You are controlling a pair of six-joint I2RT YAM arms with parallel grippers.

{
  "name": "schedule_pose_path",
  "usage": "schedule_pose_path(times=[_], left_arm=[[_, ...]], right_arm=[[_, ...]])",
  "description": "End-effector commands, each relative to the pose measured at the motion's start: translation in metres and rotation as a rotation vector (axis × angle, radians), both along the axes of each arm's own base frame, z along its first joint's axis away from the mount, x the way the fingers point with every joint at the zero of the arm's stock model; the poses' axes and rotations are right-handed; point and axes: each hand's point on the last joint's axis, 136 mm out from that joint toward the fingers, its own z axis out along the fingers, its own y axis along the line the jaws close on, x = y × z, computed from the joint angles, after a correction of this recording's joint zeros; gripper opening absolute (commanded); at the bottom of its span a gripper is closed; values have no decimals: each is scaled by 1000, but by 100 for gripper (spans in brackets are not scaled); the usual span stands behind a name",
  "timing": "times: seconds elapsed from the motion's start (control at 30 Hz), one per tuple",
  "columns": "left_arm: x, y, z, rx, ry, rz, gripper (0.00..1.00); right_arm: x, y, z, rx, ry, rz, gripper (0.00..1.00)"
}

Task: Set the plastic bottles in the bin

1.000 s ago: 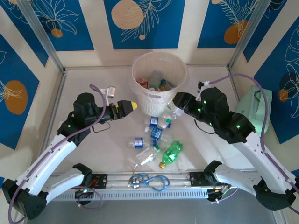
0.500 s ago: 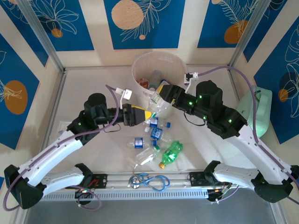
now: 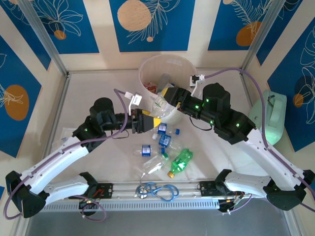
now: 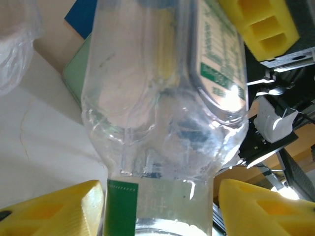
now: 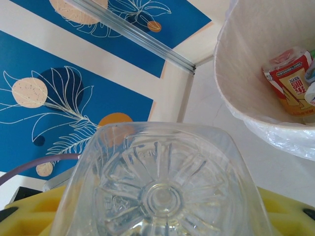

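My right gripper (image 3: 169, 97) is shut on a clear plastic bottle (image 3: 161, 104) just in front of the cream-white bin (image 3: 147, 69). The right wrist view looks at the bottle's ribbed base (image 5: 162, 196) between that gripper's yellow fingers (image 5: 29, 214), with the bin's wall (image 5: 246, 59) up to the right. My left gripper (image 3: 153, 121) reaches the same bottle from below left. Its yellow fingers (image 4: 54, 209) stand on either side of the bottle's green-labelled part (image 4: 157, 201) with slim gaps. Several loose bottles lie on the table, among them a green one (image 3: 181, 161) and a clear one (image 3: 155, 164).
The bin holds bottles and a red-orange carton (image 5: 288, 78). Small blue-capped bottles (image 3: 165, 140) lie near the left gripper. A blue cable loop (image 3: 160, 189) rests by the front rail. A mint-green case (image 3: 268, 115) stands at the right wall.
The right gripper carried its bottle left towards the bin's front. The left arm swung right to meet it, and its fingers have narrowed around the bottle.
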Motion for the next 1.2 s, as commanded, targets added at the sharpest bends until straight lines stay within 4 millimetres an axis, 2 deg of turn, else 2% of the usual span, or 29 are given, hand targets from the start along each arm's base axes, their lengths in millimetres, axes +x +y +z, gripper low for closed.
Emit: schedule_pose_path(times=[0.0,0.13,0.33,0.43,0.53,0.6,0.73,0.83,0.9,1.0,1.17], left_arm=[[-10,-2,12,-45,-48,-52,56],[-8,0,8,-21,-53,-32,45],[-10,2,4,-1,-60,-27,33],[-9,4,0,25,-62,-21,27],[-10,7,-3,46,-64,-19,24],[-11,10,-3,54,-68,-24,23],[-15,17,3,55,-84,-47,17],[-20,17,10,53,-96,-90,12],[-22,16,11,69,-103,-114,10],[-21,15,9,101,-115,-125,7],[-13,14,9,118,-131,-114,3]], right_arm=[[-4,1,24,64,-42,14,49],[-5,1,25,64,-43,17,49],[-8,-1,27,60,-42,26,53],[-8,-4,27,57,-30,43,61],[-6,-13,29,43,-16,66,78],[-3,-25,31,32,-6,93,85],[-1,-46,45,97,-1,279,91],[1,-54,36,61,31,383,91],[-1,-52,30,46,49,445,91],[-12,-39,30,69,54,559,93],[-20,-18,22,56,73,623,94]])
